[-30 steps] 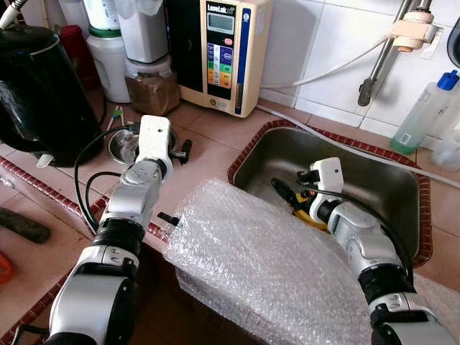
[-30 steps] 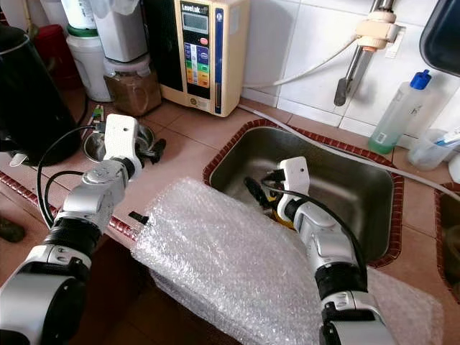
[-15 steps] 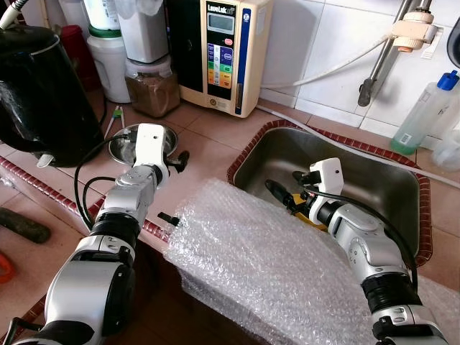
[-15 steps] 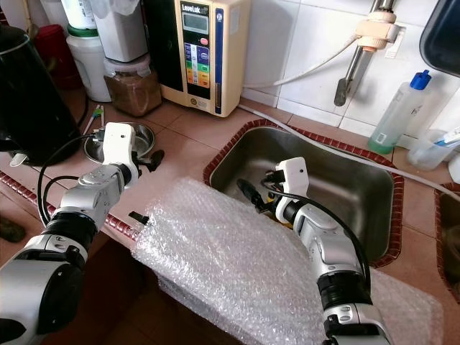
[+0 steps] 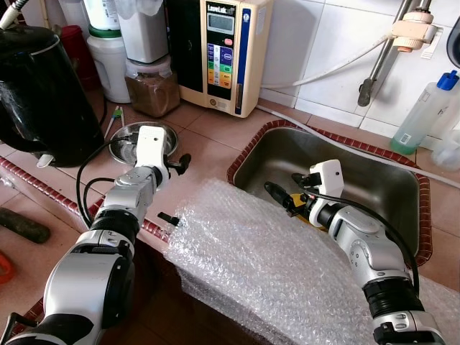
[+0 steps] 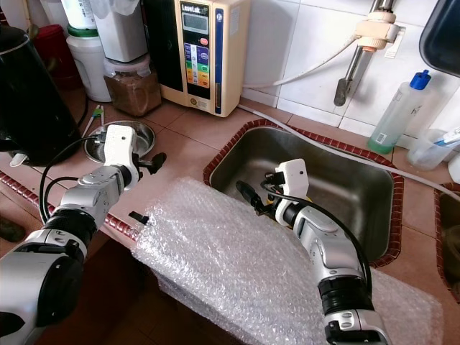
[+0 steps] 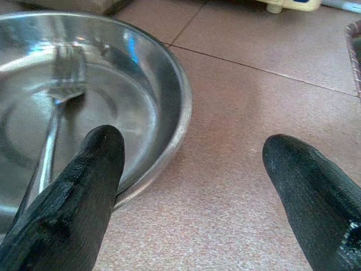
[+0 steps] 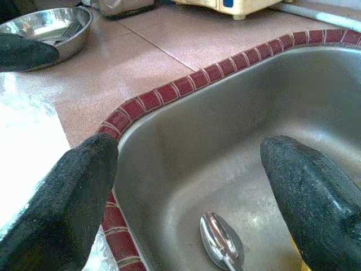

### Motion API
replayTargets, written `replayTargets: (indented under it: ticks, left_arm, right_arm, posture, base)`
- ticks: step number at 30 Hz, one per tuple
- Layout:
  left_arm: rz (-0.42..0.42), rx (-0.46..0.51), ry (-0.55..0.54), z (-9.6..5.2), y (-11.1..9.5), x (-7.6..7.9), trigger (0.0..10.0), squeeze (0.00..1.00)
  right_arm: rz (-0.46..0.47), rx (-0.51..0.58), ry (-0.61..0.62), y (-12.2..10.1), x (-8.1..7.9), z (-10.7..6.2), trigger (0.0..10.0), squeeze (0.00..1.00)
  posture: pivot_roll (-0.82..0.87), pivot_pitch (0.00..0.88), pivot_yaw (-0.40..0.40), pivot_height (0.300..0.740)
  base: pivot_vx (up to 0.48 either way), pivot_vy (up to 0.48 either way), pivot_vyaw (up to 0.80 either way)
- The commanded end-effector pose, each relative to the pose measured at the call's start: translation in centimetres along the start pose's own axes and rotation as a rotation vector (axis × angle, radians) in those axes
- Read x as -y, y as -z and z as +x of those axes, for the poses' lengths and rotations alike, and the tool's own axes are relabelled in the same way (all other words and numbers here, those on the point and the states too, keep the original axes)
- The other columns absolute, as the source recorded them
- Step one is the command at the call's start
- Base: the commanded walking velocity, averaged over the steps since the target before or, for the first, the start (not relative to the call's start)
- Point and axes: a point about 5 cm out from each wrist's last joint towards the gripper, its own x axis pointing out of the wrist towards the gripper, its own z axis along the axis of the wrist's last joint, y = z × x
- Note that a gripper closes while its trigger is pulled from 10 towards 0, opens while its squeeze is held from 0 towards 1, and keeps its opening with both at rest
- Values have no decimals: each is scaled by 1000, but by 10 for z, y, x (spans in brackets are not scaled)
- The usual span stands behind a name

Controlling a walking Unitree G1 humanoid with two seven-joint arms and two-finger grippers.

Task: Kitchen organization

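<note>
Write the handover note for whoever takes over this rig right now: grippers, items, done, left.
Left gripper: open, low over the counter beside the steel bowl, which holds a fork.
Right gripper: open, over the sink near its corner, holding nothing.
A spoon lies on the sink bottom.
Bubble wrap drapes the counter edge.
Done: nothing gripped yet.
Left: likely collecting the spoon and fork.

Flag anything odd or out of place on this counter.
A big sheet of bubble wrap is draped over the counter's front edge beside the sink, hanging off it. A spoon lies loose in the sink bottom. A fork sits in the steel bowl.
</note>
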Motion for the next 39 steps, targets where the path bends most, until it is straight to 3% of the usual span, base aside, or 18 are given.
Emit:
replayTargets:
  ticks: [1, 22, 30, 32, 39]
  left_arm:
    - [8, -2, 34, 2, -4, 6, 10000, 0]
    - [22, 80, 210, 3, -35, 35, 10000, 0]
    - [-1, 126, 79, 2, -45, 16, 10000, 0]
    - [-22, 110, 29, 0, -42, 5, 10000, 0]
    - [-34, 72, 8, 0, -31, 0, 10000, 0]
  right_arm:
    - [-10, -2, 3, -2, 0, -1, 10000, 318]
    - [-11, 1, 17, -5, 3, 2, 10000, 314]
    - [-11, 0, 17, -5, 3, 2, 10000, 314]
    - [-9, 1, 17, -5, 3, 2, 10000, 314]
    - [-5, 0, 17, -4, 2, 1, 10000, 310]
  posture:
    - [-61, 9, -45, 740]
    - [-57, 3, -45, 740]
    - [-57, 2, -44, 740]
    - [-57, 1, -42, 740]
    - [-57, 3, -43, 740]
  base:
    - [0, 0, 0]
    - [0, 0, 0]
    - [0, 0, 0]
    - [0, 0, 0]
    - [0, 0, 0]
